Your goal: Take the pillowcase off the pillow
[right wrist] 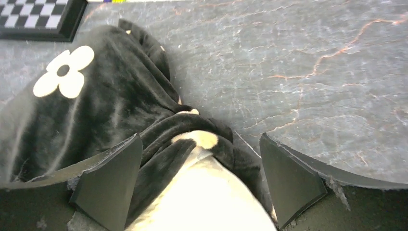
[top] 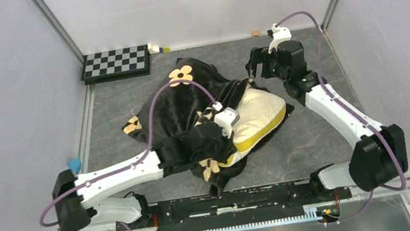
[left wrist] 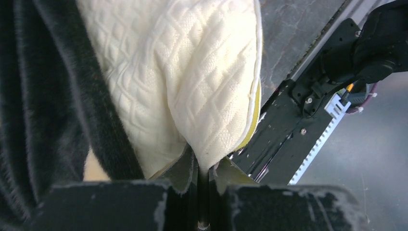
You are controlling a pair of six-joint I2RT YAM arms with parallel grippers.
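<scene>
The black plush pillowcase (top: 179, 104) with tan flower motifs lies bunched at the table's middle, still over the pillow's far left part. The cream quilted pillow (top: 255, 117) with olive-yellow trim sticks out at its right. My left gripper (top: 230, 129) is shut on the pillow's cream fabric (left wrist: 192, 86); the jaws pinch a fold of it. My right gripper (top: 260, 64) hovers open above the pillow's far corner, holding nothing. In the right wrist view the pillowcase (right wrist: 96, 110) and pillow (right wrist: 211, 197) lie below the open fingers (right wrist: 108, 180).
A black-and-white checkerboard (top: 115, 63) lies at the back left. Small objects (top: 154, 48) sit by the back wall, a small tan block (top: 255, 33) at the back right. A blue item (top: 75, 165) sits at the left edge. The black base rail (top: 239, 199) runs along the front.
</scene>
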